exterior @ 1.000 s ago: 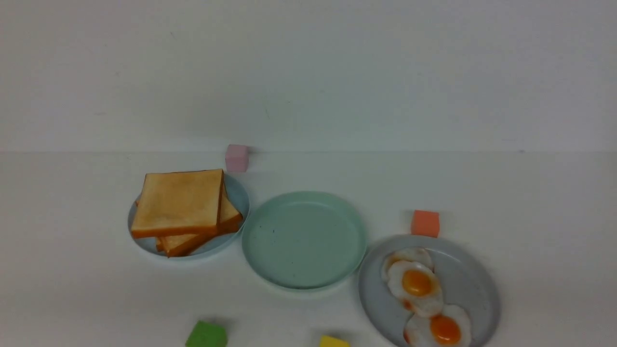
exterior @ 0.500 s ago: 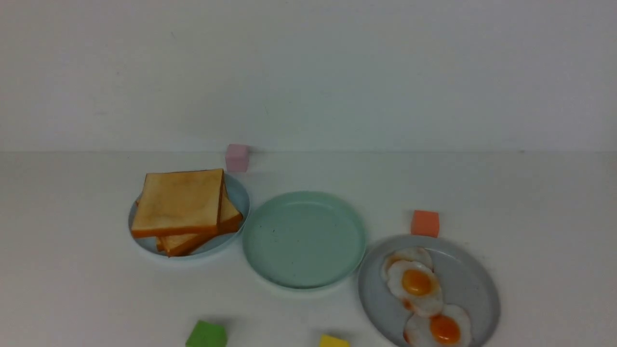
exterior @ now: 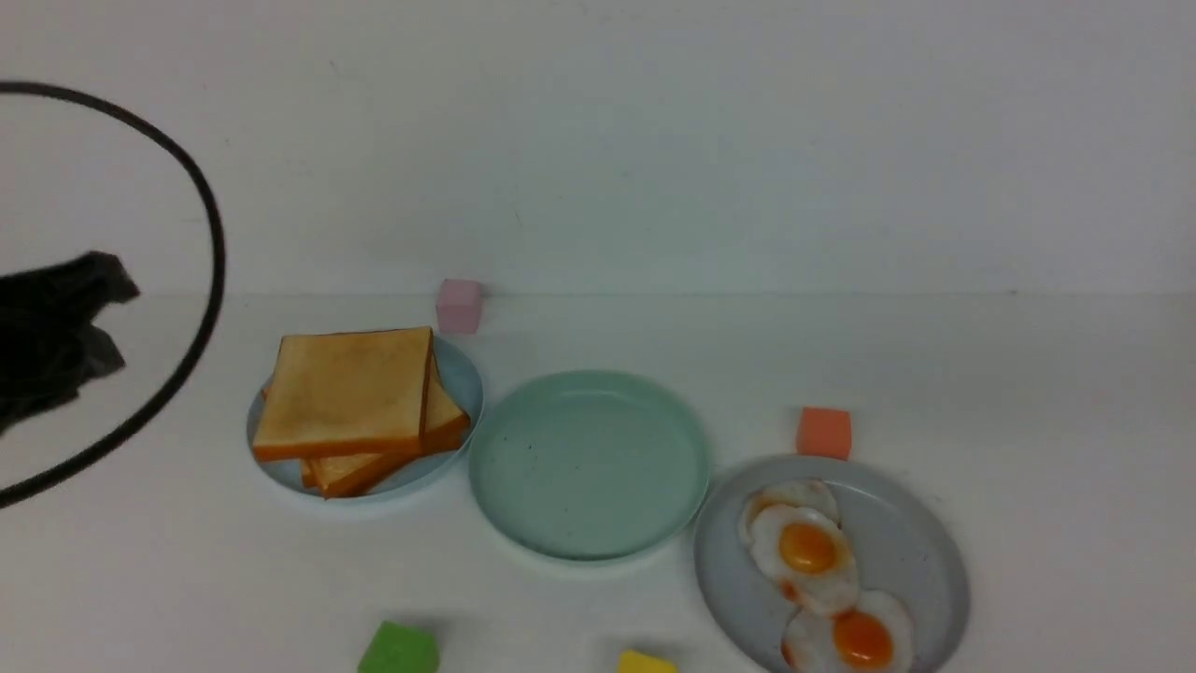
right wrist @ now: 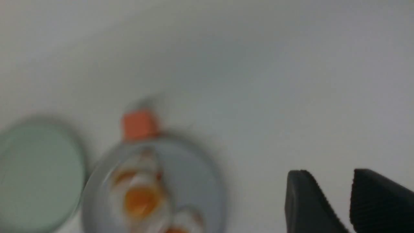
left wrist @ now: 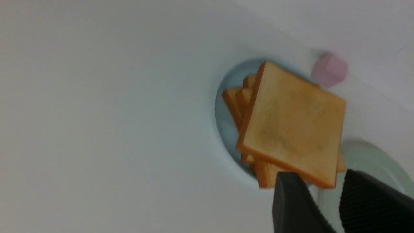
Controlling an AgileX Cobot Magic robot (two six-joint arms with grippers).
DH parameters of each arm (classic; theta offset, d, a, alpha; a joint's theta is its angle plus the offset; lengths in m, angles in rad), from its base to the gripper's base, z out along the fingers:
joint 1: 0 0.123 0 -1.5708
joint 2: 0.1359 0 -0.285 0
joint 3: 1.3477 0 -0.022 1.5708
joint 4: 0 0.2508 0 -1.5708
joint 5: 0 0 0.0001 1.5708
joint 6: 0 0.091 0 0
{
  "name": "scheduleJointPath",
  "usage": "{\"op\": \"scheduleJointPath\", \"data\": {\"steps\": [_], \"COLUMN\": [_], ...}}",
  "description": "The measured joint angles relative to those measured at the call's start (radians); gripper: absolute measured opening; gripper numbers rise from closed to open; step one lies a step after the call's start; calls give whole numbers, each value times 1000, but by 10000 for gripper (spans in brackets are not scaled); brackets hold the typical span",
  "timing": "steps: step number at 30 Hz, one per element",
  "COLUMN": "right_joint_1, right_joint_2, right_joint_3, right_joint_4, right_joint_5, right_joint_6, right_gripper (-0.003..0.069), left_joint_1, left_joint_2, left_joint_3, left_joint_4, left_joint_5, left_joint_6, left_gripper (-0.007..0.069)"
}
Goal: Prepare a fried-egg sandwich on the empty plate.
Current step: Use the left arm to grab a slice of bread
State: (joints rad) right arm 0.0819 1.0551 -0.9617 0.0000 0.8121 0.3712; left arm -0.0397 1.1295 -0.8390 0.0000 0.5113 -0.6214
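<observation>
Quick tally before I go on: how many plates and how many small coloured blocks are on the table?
Plates: 3 (pale-blue plate, mint-green plate, grey plate)
Blocks: 4 (pink block, orange block, green block, yellow block)
Total: 7

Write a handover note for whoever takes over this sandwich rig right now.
Left gripper: open, empty, facing the toast pile on the pale-blue plate.
Right gripper: open, empty, off to the side of the grey plate holding the fried eggs.
Mint-green plate: bare, between the other two.
Done: nothing placed.
Left: toast onto the mint-green plate, egg, then second toast.
</observation>
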Motion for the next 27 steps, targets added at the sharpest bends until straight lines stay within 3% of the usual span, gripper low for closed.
{"op": "scheduleJointPath", "data": {"steps": [3, 6, 11, 12, 15, 20, 24, 27], "right_joint_1": [60, 99, 101, 104, 106, 106, 106, 106], "right_joint_2": [38, 84, 124, 130, 130, 130, 130, 130], "right_joint_3": [0, 0, 0, 0, 0, 0, 0, 0], "right_joint_4": [132, 247, 274, 279, 302, 334, 350, 352], "right_joint_5": [12, 57, 95, 102, 108, 137, 166, 184], "right_joint_6": [-145, -248, -279, -297, -328, -364, -371, -371], "right_gripper": [238, 238, 238, 238, 238, 238, 238, 238], "left_joint_1": [0, 25, 115, 145, 166, 170, 170, 170], "left_joint_2": [99, 213, 369, 431, 511, 620, 705, 728], "left_joint_3": [-32, -127, -262, -297, -340, -384, -427, -437], "left_joint_4": [-85, -210, -441, -510, -560, -568, -568, -571], "left_joint_5": [29, 102, 226, 252, 259, 256, 255, 249], "left_joint_6": [72, 229, 514, 621, 745, 780, 789, 806], "left_gripper": [238, 238, 238, 238, 242, 300, 396, 410]}}
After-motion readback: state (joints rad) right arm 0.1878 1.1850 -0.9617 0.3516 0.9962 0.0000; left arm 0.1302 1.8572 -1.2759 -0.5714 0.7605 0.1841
